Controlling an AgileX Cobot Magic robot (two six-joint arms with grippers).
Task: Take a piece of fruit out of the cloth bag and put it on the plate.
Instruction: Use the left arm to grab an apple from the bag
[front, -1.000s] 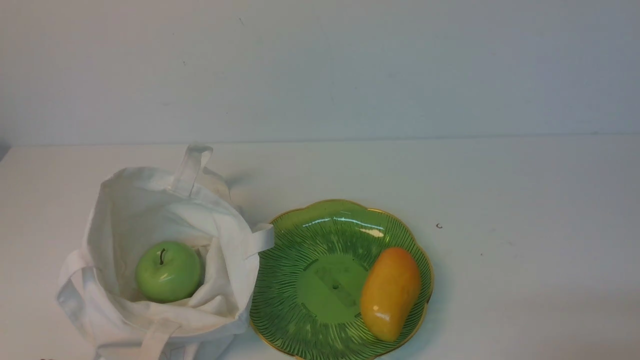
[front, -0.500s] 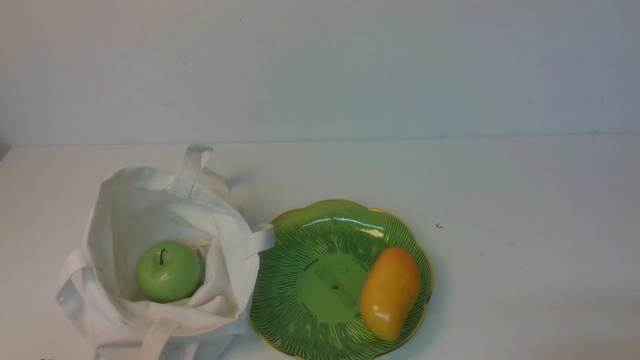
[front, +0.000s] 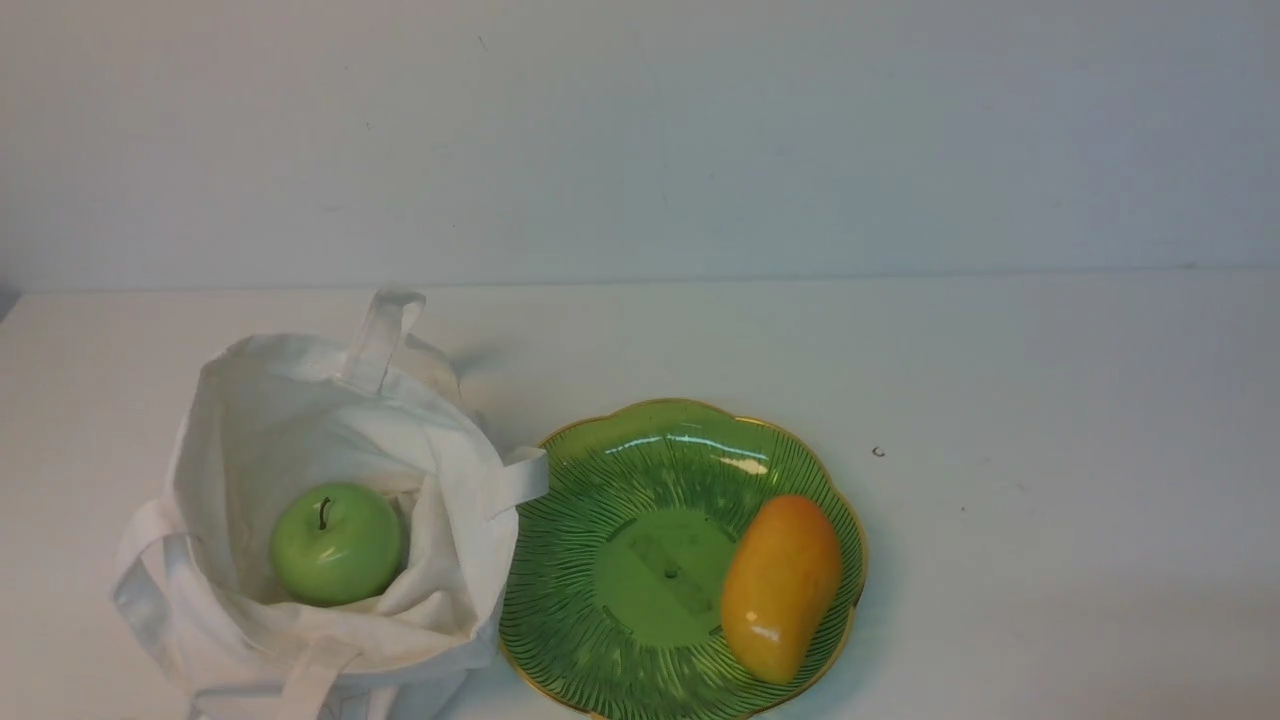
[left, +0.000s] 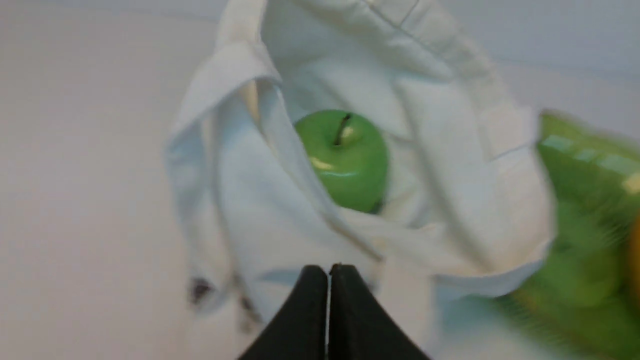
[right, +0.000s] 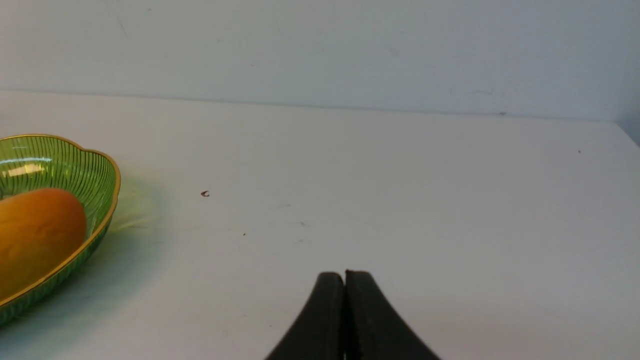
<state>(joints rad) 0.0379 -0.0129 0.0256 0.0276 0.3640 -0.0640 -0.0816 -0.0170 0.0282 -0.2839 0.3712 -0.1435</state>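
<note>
Can't see either hand in the front view, so going by the wrist cameras. As for the left hand (left: 328, 272): closed tight on nothing, black fingers pressed together, pointing at the cloth bag (front: 300, 400) just left of the plate (front: 620, 600). No telling whether touching the fabric, thanks to heavy blur across that whole view, with the plate reduced to a green smudge. Same story for the right hand (right: 344, 277): closed and empty, above bare worktop (front: 1000, 400) well to the right of the plate. Round green apple (front: 335, 545) inside the bag, so left of the plate and not on it, stem up, lower part tucked behind a fold of cloth. Bottom of the bag chopped off by the lower edge of the front view, same for the plate's near rim. One side strap (front: 522, 480) reaching the plate's left rim. Orange-yellow mango (front: 780, 590) lying on the right half of the plate, cut off at the frame edge in the right wrist view. Couple of dark marks (left: 200, 289) low on the bag in the left wrist view, too blurry to identify. Tiny dark speck (front: 878, 452) on the worktop just right of the plate, too small to make out. Compared with a second ago in the front view: nothing shifted, with bag, apple, plate and mango all in the same spots.
</note>
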